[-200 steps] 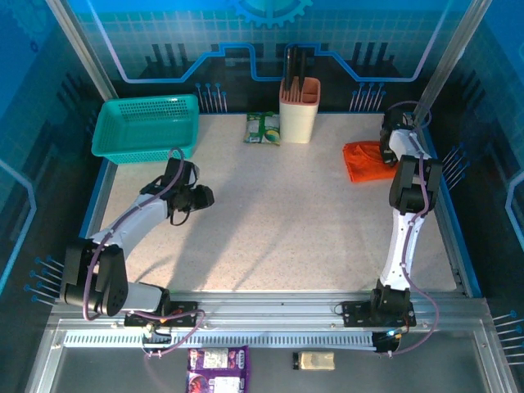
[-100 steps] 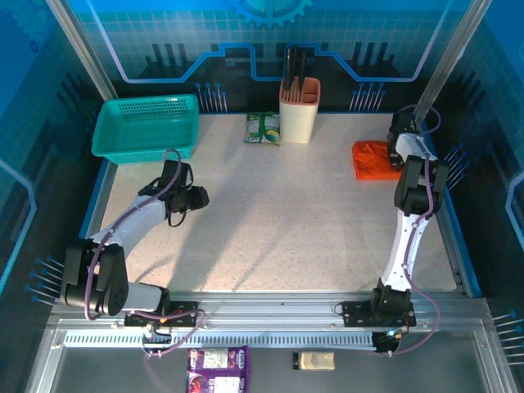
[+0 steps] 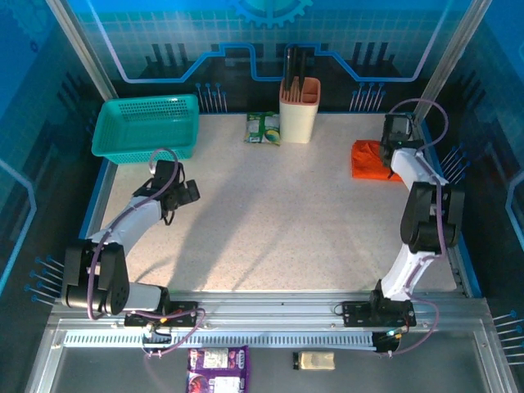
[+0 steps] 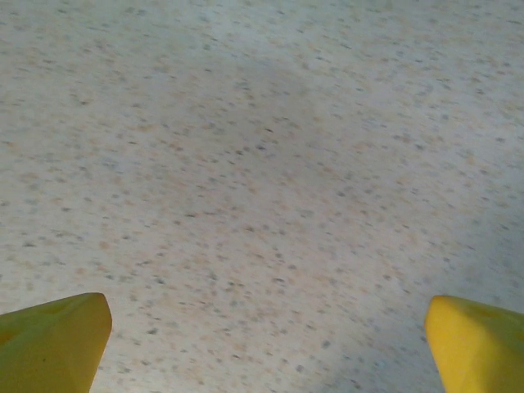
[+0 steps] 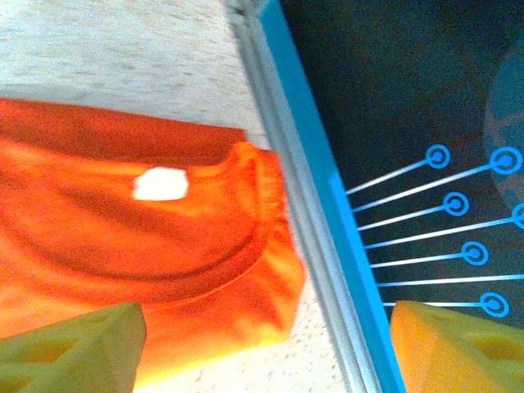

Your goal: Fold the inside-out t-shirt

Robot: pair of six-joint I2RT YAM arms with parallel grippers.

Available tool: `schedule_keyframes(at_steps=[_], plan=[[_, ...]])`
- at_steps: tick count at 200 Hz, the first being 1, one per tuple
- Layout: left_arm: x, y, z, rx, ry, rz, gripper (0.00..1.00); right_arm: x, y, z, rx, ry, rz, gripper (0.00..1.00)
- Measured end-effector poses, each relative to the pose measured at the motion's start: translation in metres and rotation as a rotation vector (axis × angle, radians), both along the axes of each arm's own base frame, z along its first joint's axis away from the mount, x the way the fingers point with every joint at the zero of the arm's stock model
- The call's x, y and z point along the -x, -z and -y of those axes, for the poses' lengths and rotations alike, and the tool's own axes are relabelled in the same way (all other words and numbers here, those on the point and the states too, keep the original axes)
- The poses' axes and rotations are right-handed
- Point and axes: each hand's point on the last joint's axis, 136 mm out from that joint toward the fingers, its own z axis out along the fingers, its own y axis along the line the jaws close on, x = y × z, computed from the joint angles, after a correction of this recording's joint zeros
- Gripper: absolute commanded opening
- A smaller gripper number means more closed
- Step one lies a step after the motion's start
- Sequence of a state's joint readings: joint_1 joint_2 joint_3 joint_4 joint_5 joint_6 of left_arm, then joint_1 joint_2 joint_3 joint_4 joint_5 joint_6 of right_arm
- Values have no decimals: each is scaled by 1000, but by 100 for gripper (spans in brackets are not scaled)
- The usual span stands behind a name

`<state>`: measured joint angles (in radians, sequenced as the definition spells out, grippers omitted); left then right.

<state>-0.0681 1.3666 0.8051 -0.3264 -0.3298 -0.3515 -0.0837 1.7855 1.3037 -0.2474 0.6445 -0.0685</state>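
The inside-out t-shirt (image 3: pixel 366 159) is a small folded bright orange bundle at the far right of the table, close to the right rim. In the right wrist view the t-shirt (image 5: pixel 123 237) shows its neckline and a small white tag (image 5: pixel 160 183). My right gripper (image 3: pixel 387 150) hovers over the bundle's right edge; the right gripper (image 5: pixel 266 327) is open, its yellow fingers wide apart with nothing between them. My left gripper (image 3: pixel 189 193) hangs over bare table at the left. The left gripper (image 4: pixel 266 327) is also open and holds nothing.
A teal mesh basket (image 3: pixel 147 127) stands at the back left. A peach holder (image 3: pixel 299 109) and a green packet (image 3: pixel 263 128) are at the back middle. The table's raised blue right rim (image 5: pixel 303 213) runs just beside the shirt.
Both grippers have opened. The right one let go of the t-shirt, which now lies nearer the right rim, and its elbow swung right. The left gripper drew back slightly to the left.
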Motion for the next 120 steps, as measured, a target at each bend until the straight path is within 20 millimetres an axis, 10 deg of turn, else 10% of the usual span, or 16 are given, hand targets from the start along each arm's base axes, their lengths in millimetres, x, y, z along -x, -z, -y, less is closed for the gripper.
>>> schedule_keyframes(at_steps=[65,120], plan=[[-7,15,-15,-120,31,134,99,73,50,-74,-296,-143,124,100],[-24,12,8,-108,204,374,99,79,80,-114,-392,-318,259,100]])
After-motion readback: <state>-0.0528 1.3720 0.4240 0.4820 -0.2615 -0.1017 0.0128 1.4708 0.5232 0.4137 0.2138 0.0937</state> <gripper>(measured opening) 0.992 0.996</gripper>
